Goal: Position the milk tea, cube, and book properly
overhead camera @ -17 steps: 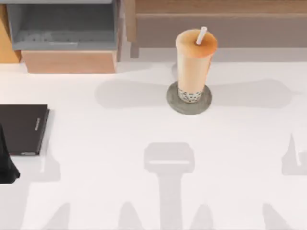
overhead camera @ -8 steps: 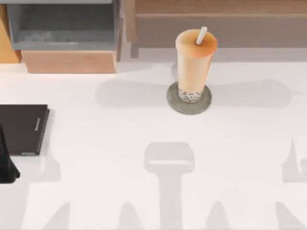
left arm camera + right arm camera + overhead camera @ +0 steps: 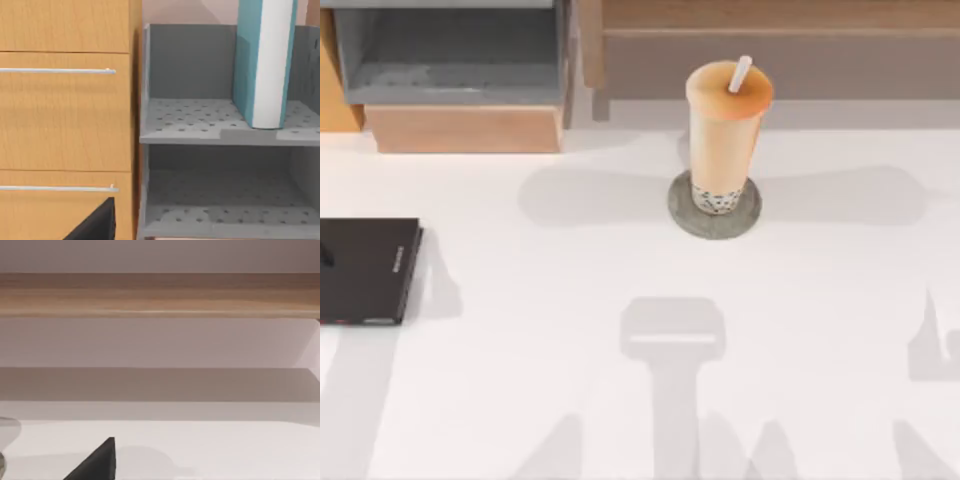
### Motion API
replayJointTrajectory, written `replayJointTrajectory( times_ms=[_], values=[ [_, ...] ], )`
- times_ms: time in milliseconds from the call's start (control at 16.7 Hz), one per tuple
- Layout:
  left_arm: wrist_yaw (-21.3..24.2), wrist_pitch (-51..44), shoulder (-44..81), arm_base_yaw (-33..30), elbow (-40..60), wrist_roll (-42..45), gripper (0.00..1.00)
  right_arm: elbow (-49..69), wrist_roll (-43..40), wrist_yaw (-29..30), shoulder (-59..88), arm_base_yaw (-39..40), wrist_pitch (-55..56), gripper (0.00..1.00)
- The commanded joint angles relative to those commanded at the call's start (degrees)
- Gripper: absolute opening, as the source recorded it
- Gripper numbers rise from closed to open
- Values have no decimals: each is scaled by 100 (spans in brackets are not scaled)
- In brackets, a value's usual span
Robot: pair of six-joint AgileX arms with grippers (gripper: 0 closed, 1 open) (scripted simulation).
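The milk tea (image 3: 725,130), a peach cup with a white straw, stands upright on a flat grey disc (image 3: 680,216) at the table's back middle. In the left wrist view the teal book (image 3: 262,60) stands upright on the upper level of a grey shelf (image 3: 190,120). A dark part of my left gripper (image 3: 97,225) shows in front of the wooden drawers (image 3: 65,125), apart from the book. A dark part of my right gripper (image 3: 97,462) shows above the white table, facing a wooden rail (image 3: 160,295). The cube is out of view.
A thin black slab (image 3: 365,270) lies at the table's left edge. The grey shelf (image 3: 450,60) and a wooden block (image 3: 465,130) stand at the back left. A long wooden rack (image 3: 770,50) runs along the back right.
The dark piece of my left arm at the top view's left edge, beside the black slab, has mostly gone out of that picture, with only a small tip still showing over the slab. The milk tea and slab have not moved.
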Motion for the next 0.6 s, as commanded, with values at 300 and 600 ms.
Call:
replayJointTrajectory(
  times_ms=[300,600],
  values=[
    [-302,925,2953,-359,1830,-14,100,0,0,0,0,0,0,100],
    [-591,1809,6018,-695,3628,-21,100,0,0,0,0,0,0,100]
  ],
)
